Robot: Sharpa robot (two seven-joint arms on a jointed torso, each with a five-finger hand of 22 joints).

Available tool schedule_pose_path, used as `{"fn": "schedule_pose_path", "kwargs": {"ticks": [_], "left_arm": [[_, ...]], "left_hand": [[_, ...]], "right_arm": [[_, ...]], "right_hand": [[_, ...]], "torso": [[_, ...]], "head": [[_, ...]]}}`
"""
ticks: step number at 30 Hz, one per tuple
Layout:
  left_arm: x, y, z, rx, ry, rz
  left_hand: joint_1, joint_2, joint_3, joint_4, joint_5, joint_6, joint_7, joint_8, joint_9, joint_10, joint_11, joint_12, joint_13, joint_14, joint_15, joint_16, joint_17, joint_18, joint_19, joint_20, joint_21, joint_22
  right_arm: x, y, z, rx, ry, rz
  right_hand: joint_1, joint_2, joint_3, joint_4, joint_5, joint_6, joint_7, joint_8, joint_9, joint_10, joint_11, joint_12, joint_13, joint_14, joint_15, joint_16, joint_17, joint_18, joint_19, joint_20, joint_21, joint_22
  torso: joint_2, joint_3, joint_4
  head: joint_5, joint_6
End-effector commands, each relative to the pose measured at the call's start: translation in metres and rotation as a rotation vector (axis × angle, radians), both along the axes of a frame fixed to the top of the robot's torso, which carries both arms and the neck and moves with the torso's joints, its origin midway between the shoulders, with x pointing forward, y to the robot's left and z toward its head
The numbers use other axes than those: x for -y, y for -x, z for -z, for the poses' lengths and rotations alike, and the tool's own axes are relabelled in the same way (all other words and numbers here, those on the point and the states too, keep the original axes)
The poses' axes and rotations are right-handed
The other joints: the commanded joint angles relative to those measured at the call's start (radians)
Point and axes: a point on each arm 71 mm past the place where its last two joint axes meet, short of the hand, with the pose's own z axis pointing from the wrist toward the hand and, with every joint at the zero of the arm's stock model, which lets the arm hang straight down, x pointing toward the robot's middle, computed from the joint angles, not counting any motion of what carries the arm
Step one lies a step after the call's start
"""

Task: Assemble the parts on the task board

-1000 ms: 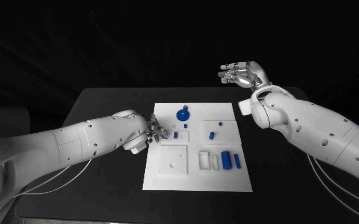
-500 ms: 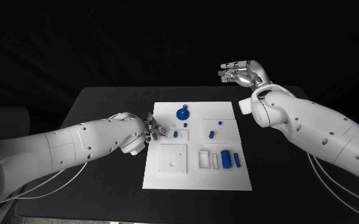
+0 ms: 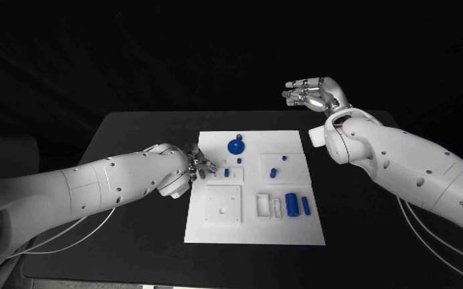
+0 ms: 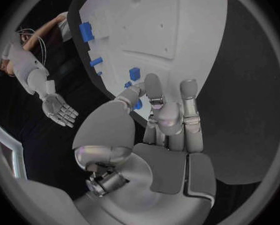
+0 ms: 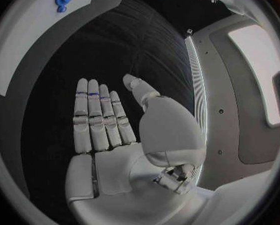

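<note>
Parts (image 3: 290,203) lie on the board (image 3: 253,233). Left hand (image 3: 199,166) sits at its left edge, fingers nearly closed, probably holding something small. Right hand (image 3: 310,94) hangs raised beyond the table, flat and empty.

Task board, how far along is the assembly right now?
Early, it seems. Blue parts stand or lie across the task board: a round part, a cylinder and small pieces. The left robot hand is at the board's left edge, fingers near a small blue part, grasp unclear. The right robot hand is raised, holding nothing. Most seems left.
</note>
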Motion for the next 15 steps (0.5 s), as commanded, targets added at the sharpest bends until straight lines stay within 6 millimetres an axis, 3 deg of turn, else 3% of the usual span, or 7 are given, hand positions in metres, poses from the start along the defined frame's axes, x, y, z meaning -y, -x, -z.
{"fn": "schedule_pose_path", "kwargs": {"ticks": [1,15], "left_arm": [[0.0034,-0.0004,0.0003,0.002,0.004,0.02],[0.008,-0.0022,0.0033,-0.003,-0.019,0.055]], "left_hand": [[0.011,0.017,-0.001,0.001,-0.007,0.112,-0.102,0.003,0.281,0.038,-0.011,-0.002,-0.001,0.001,-0.004,-0.002,-0.004,0.008,0.001,0.008,-0.005,0.018],[0.014,0.018,-0.001,0.001,-0.009,0.11,-0.102,0.003,0.281,0.038,-0.011,-0.002,-0.001,0.001,-0.003,-0.004,-0.006,0.008,0.001,0.008,-0.006,0.018]], "right_arm": [[-0.0017,0.0006,-0.0002,0.0,-0.002,-0.017],[-0.0026,0.0012,-0.0006,-0.004,-0.009,-0.021]], "right_hand": [[-0.011,0.0,0.002,0.003,0.004,-0.003,0.0,0.003,-0.001,-0.005,-0.002,-0.003,-0.001,-0.007,0.002,-0.003,-0.002,0.004,-0.002,0.002,-0.007,-0.001],[-0.011,0.001,0.004,0.004,0.005,-0.001,0.0,0.003,-0.001,-0.005,-0.002,-0.003,-0.001,-0.007,0.002,-0.003,-0.002,0.005,-0.001,0.002,-0.006,-0.001]], "torso": [[0.001,0.0005,0.0006],[0.001,-0.001,-0.0001]], "head": [[-0.001,-0.003],[-0.001,-0.004]]}}
